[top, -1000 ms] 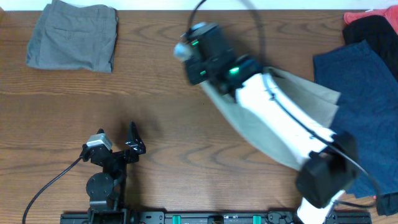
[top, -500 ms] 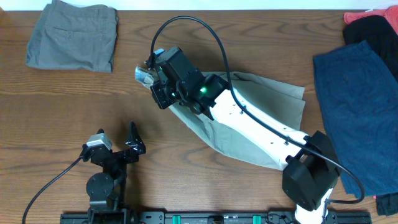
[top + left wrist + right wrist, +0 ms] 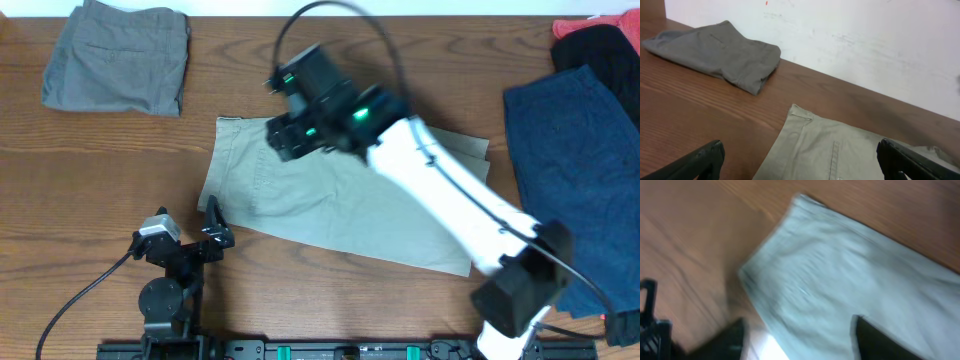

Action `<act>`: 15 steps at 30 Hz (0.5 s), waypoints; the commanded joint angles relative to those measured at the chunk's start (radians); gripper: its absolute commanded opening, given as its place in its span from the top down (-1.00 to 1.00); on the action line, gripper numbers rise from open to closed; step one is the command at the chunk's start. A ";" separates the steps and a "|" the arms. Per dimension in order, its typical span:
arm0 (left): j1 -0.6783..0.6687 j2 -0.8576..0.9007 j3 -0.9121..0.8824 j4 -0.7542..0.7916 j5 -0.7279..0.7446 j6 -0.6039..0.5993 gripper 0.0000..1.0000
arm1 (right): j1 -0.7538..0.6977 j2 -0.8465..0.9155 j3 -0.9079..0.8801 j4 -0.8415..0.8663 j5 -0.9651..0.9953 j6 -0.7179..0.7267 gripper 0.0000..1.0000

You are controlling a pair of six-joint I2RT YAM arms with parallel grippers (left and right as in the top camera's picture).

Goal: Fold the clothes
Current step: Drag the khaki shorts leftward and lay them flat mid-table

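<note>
- Khaki shorts (image 3: 300, 205): in the overhead view the far middle part is covered by the right arm (image 3: 450, 190). The left wrist view cuts off the near part.
- Right gripper (image 3: 797, 325): its wrist view is motion-blurred, the fingers are cut by the near edge, and the cloth seams are unreadable.
- Navy piece (image 3: 575, 150), black piece (image 3: 600, 55), red piece (image 3: 580, 28): all cut by the right edge.

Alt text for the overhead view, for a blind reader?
Khaki shorts lie spread on the table, the right gripper open above their upper edge. The left gripper rests open beside their near-left corner. Folded grey shorts sit top left; a navy piece lies right.
</note>
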 commanded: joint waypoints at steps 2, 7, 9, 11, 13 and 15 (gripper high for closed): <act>-0.004 -0.006 -0.021 -0.034 -0.020 0.017 -0.95 | -0.149 -0.087 0.035 -0.172 0.149 -0.013 -0.71; -0.004 -0.006 -0.021 -0.034 -0.020 0.017 -0.95 | -0.311 -0.090 0.021 -0.423 0.197 -0.021 -0.99; -0.004 -0.006 -0.021 -0.034 -0.020 0.017 -0.96 | -0.371 -0.090 -0.010 -0.497 0.233 -0.027 -0.99; -0.004 -0.006 -0.021 -0.034 -0.020 0.017 -0.96 | -0.423 -0.090 -0.054 -0.536 0.246 -0.006 -0.99; -0.004 -0.006 -0.021 -0.034 -0.020 0.017 -0.96 | -0.474 -0.090 -0.116 -0.528 0.246 0.021 -0.99; -0.004 -0.006 -0.021 -0.034 -0.020 0.017 -0.96 | -0.515 -0.090 -0.186 -0.488 0.246 0.021 -0.99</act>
